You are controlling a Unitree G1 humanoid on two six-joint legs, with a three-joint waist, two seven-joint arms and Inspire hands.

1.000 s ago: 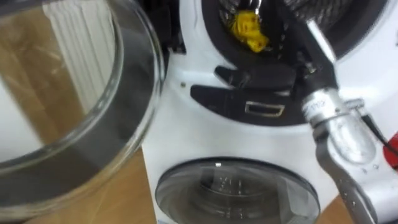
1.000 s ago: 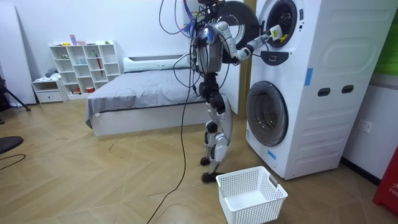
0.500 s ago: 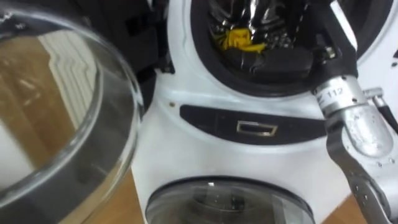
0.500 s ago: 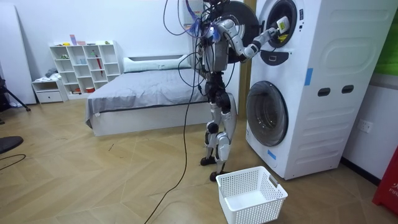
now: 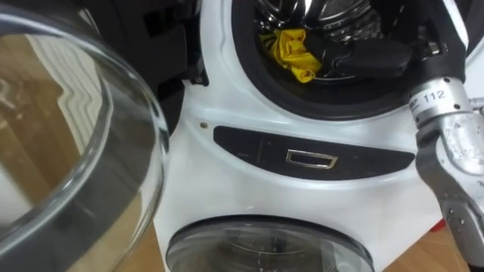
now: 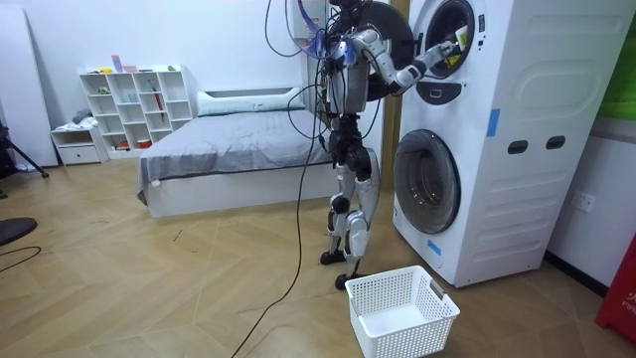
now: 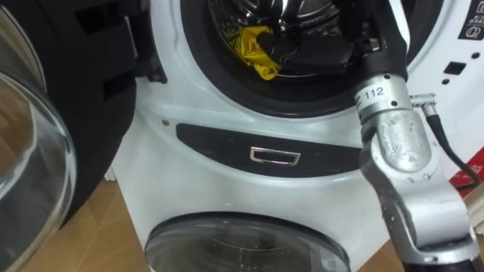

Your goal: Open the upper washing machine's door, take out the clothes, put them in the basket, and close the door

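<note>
A yellow cloth (image 5: pixel 291 49) lies at the front left of the upper washing machine's drum (image 5: pixel 340 15), also seen as the yellow cloth (image 7: pixel 253 45) in the right eye view. My right hand (image 5: pixel 367 57), black, reaches into the drum from the right and its tip lies right against the cloth. The dark drum hides how the hand stands around it. In the room view I stand upright in front of the stacked white machines (image 6: pixel 497 129), right arm raised into the upper opening.
The upper machine's open glass door (image 5: pixel 76 151) hangs at my left. Below a dark panel strip (image 5: pixel 310 155) is the lower machine's closed round door (image 5: pixel 265 245). A white basket (image 6: pixel 402 308) sits on the floor by my feet. A bed (image 6: pixel 229 149) stands behind me.
My right hand has gone from the drum's rim deeper inside, up to the yellow cloth. The eye view has shifted, and in the room view my body has moved slightly closer to the machine.
</note>
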